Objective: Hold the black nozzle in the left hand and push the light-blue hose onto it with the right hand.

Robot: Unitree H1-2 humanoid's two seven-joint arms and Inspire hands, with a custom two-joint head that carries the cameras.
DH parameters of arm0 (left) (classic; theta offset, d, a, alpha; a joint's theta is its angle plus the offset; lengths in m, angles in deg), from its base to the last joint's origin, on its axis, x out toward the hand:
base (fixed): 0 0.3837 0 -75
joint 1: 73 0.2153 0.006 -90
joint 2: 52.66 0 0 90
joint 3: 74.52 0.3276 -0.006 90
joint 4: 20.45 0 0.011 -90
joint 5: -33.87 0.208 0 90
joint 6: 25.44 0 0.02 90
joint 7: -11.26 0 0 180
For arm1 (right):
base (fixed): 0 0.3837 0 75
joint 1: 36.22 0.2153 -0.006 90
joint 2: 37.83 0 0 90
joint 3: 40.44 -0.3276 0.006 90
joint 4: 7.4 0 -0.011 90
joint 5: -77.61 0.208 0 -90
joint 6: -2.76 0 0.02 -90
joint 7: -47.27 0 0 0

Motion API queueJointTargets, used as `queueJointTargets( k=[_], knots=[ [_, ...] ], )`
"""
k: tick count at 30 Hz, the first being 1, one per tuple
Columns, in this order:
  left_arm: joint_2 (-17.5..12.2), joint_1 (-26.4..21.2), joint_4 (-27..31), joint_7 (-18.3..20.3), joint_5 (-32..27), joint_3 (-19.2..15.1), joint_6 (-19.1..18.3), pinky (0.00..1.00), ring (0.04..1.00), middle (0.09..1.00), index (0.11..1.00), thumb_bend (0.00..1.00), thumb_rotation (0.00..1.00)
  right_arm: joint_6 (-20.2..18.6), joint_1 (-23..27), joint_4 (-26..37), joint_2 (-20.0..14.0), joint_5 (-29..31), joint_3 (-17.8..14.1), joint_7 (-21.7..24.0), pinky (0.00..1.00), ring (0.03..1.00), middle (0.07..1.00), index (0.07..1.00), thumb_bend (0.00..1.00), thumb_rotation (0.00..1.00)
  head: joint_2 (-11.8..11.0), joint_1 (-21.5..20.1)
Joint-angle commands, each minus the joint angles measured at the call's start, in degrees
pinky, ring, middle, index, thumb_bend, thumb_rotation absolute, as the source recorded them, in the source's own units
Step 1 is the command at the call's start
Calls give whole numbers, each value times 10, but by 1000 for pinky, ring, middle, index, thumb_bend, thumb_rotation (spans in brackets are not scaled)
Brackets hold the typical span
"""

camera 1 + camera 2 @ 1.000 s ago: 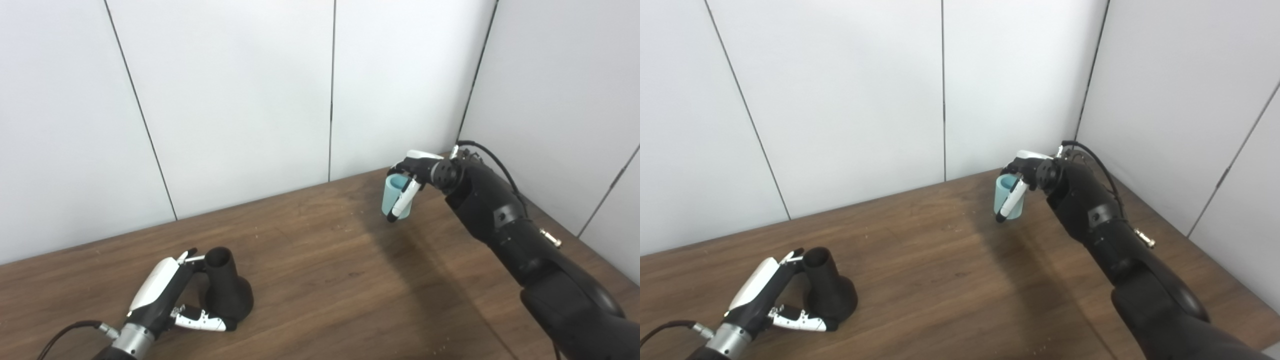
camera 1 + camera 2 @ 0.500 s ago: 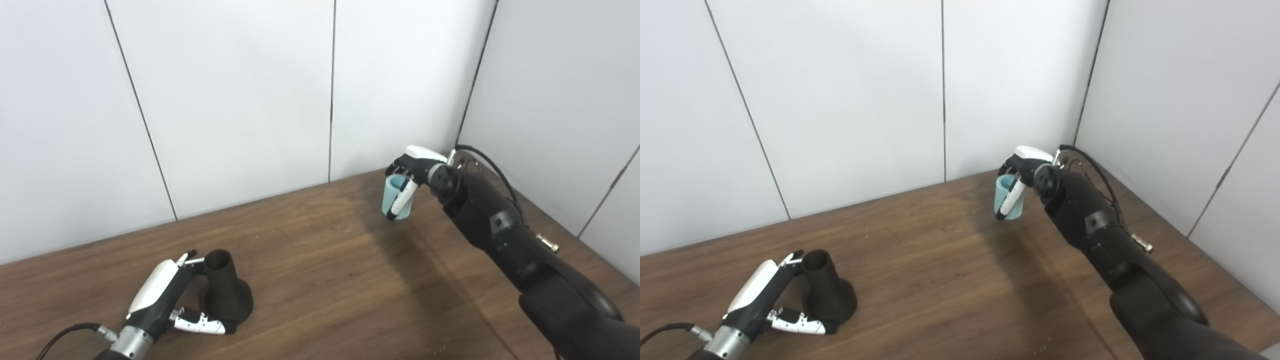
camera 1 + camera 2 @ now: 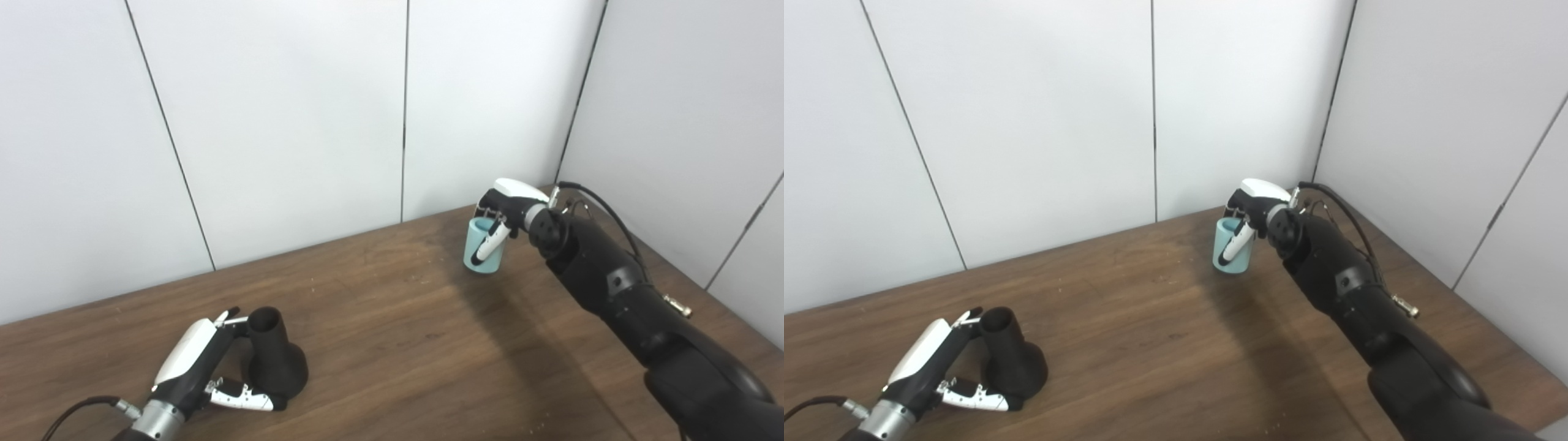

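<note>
The black nozzle [image 3: 274, 361] stands upright on the wooden table [image 3: 398, 331] at the near left, narrow neck up and flared base down. My left hand [image 3: 199, 367] is around it, fingers against the neck and thumb along the base. The light-blue hose [image 3: 484, 246], a short open tube, is at the far right of the table, tilted a little with its lower end close to the tabletop. My right hand [image 3: 505, 208] is shut on it from the right, with the thumb down its front and the fingers behind it.
White wall panels close off the back and the right side of the table, meeting in a corner just behind the right hand. A black cable [image 3: 603, 205] loops off the right forearm. Bare wood lies between the two hands.
The right hand has closed a little around the hose and shifted slightly, at the same height. The left hand and nozzle have barely shifted; the view has moved a little.
</note>
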Motion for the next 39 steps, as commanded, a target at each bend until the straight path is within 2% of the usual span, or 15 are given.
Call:
queueJointTargets(
  k=[1,9,14,17,22,25,28,39],
  knots=[
    [-20,31,-21,46,27,15,-40,1000,639,495,481,525,0,3,18,13,-24,2,-4,0,424,471,490,462,520,0,1,0],
    [-18,33,-20,45,27,16,-39,1000,632,491,482,525,0,12,15,19,-26,4,-7,-9,429,480,495,457,519,0,5,16],
    [-15,33,-15,44,35,20,-44,1000,632,492,482,525,0,11,26,78,-12,19,-16,-5,448,487,494,453,519,0,9,38],
    [-11,32,-14,43,39,24,-48,1000,632,492,481,525,0,15,34,119,-4,25,-12,1,449,488,493,452,519,0,12,67],
    [1,28,-10,42,47,32,-64,1000,632,488,484,526,0,78,56,213,21,65,-12,7,426,476,486,465,520,0,20,120],
    [8,27,-1,43,52,36,-79,1000,633,490,483,526,0,98,65,245,30,85,-12,21,407,463,480,476,521,0,24,146],
    [14,27,9,41,58,39,-94,1000,633,490,483,526,0,103,77,273,38,95,-7,42,390,454,476,485,521,0,28,173],
    [37,18,11,42,58,43,-113,1000,641,509,471,524,0,91,122,345,66,97,22,122,379,446,495,474,521,0,44,240]
  ],
)
